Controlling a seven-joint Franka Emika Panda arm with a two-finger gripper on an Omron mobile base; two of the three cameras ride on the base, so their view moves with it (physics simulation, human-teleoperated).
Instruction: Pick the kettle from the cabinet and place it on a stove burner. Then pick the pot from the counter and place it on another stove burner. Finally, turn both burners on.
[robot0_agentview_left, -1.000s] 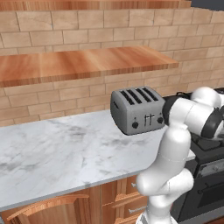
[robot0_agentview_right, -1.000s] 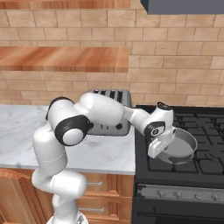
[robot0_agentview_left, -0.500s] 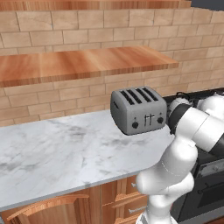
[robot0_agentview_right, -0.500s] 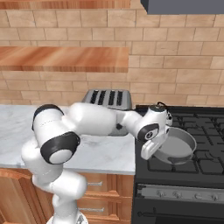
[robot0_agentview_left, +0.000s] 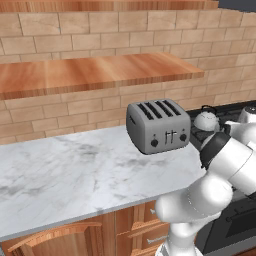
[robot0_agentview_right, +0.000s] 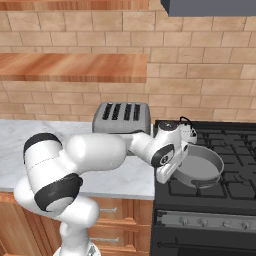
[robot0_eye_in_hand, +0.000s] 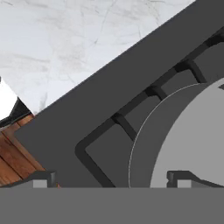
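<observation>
The pot (robot0_agentview_right: 202, 167) is sitting on the front left grate of the stove (robot0_agentview_right: 235, 185), its base resting on the black bars and its left rim lying just beside the gripper (robot0_agentview_right: 169, 174). The hand view is showing the pot's rim (robot0_eye_in_hand: 183, 135) passing between the two finger tips, one tip standing outside the wall and one over the inside, with a clear gap between them; the jaws are standing apart and are not clamped on the rim. The kettle (robot0_agentview_right: 186, 129) is standing on the rear left burner behind the wrist, also showing beyond the toaster (robot0_agentview_left: 157, 125) in the left base view at (robot0_agentview_left: 206, 119). The cabinet (robot0_agentview_left: 95, 72) shelf and the counter (robot0_agentview_left: 75, 167) are lying to the left.

Handling judgement: the pot is appearing as rigid thin-walled metal, shallow and wide, probably light but smooth and liable to slip or tilt if pinched at a single rim point. The small loop side handles or the rim wall are the likely holds. With both vessels on separate burners, the placing steps are looking done; the knobs (robot0_agentview_right: 215, 223) along the front panel are awaiting attention, and the fingers are needing to clear the rim without dragging it
</observation>
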